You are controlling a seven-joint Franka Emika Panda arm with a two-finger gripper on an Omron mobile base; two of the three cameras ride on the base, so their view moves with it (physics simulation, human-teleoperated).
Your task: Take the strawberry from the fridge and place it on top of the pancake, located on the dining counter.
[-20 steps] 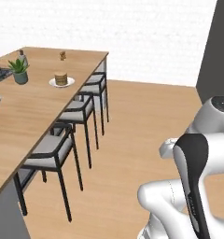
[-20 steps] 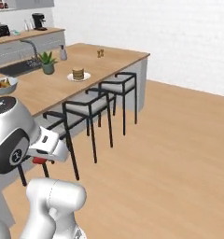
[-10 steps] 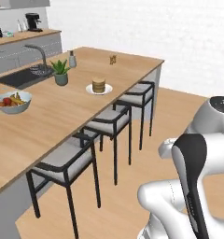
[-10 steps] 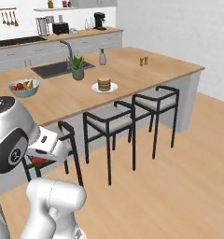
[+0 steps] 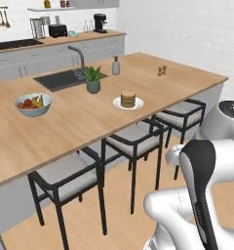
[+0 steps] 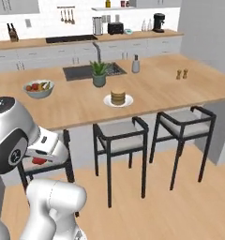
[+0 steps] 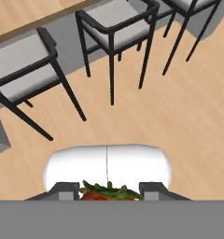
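- Pale blue-grey bowl of mixed fruit (image 5: 33, 104) sits nr left end of the dining counter (image 5: 65, 127), a big island w/ light wood top and white sides.
- Dark inset sink (image 5: 65, 79) w/ dark tap (image 5: 78, 56) along far edge; small green plant in grey pot (image 5: 93, 80) just in front of it.
- Round tan-brown pancake (image 5: 128, 98) on little white plate (image 5: 128, 103), nr the front edge, mid-counter, above the black stools w/ grey seats (image 5: 133, 141).
- Two tiny brown shakers (image 5: 161, 70) twd right end.
- Gripper (image 7: 108, 190) in hand view: jaws part-closed, clamped on the small bright red strawberry (image 7: 97, 194) w/ green leafy top, low over wood floor, off the counter.
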